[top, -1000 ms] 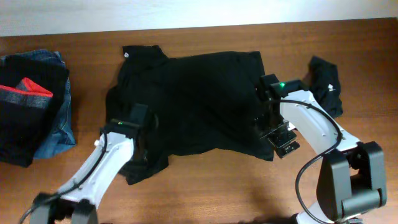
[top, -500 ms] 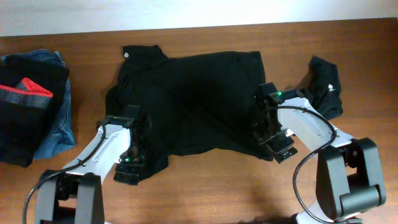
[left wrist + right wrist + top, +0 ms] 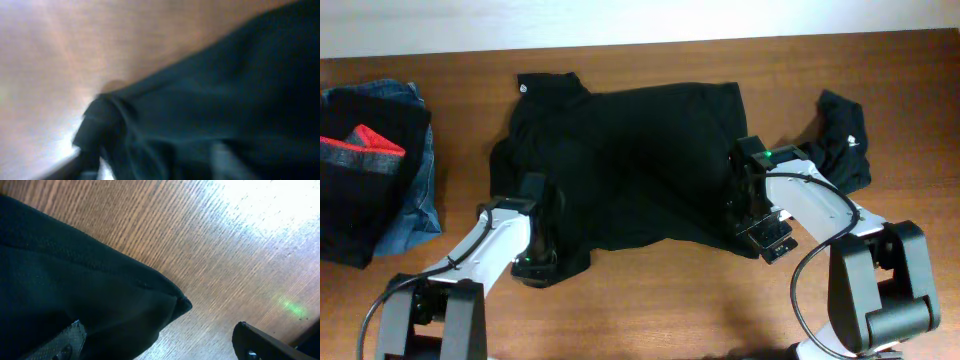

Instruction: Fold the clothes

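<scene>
Overhead shows us the black shirt [image 3: 640, 150] spread across the desk [image 3: 650, 300], the left fingers [image 3: 533, 266] on its near-left corner and the right fingers [image 3: 767, 232] at its near-right hem. Only the right wrist view shows those 2 fingers wide apart at the shirt's corner, gripping nothing. The left wrist view is blurred, but the left fingers are still closing.

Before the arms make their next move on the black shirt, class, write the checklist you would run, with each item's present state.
1. Black shirt spread on the table: ok.
2. Right gripper open, shirt corner between its fingers: ok.
3. Left gripper gripping the near-left hem: not yet, still closing.
4. Small black piece apart from the shirt: ok.
5. Denim stack clear of the shirt: ok.
</scene>
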Controlling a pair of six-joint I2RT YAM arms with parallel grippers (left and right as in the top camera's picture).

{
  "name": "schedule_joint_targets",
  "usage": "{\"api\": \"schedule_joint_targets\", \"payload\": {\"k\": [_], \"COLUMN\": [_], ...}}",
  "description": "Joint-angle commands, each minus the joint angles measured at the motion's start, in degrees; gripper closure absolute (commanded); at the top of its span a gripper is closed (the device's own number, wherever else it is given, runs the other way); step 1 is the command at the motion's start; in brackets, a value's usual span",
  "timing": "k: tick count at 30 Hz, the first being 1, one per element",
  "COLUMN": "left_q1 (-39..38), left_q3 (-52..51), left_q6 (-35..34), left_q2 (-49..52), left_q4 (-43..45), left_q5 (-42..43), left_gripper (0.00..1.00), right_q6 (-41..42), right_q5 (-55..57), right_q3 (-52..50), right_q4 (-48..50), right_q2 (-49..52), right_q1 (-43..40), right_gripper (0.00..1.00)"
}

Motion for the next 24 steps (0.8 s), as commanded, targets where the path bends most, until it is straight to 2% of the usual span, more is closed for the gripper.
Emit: {"api": "schedule_joint_targets", "payload": {"k": [1, 4, 8, 24], "left_q1": [0.22, 0.22, 0.22, 0.22], "left_q3": [-6.43, -6.58, -6.58, -6.56], "left_q6": [-0.37, -0.35, -0.28, -0.15], "left_q2": [4.39, 4.39, 4.39, 4.39], "left_q4": [2.71, 2.8, 2.71, 2.21], "left_q5": [-4.83, -5.16, -5.09, -5.14], "left_gripper": [0.76, 0.78, 0.99, 0.99], "right_q6": [0.07, 0.07, 0.07, 0.37], "right_q5": [1.07, 1.07, 1.07, 0.85], "right_q3": [-0.52, -0.52, -0.52, -1.57], "right_q4": [0.11, 0.07, -0.5, 1.36], "right_q2": [0.39, 0.39, 0.39, 0.39], "right_q1": [0.55, 0.55, 0.55, 0.55], "right_gripper": [0.01, 0.01, 0.0, 0.0]}}
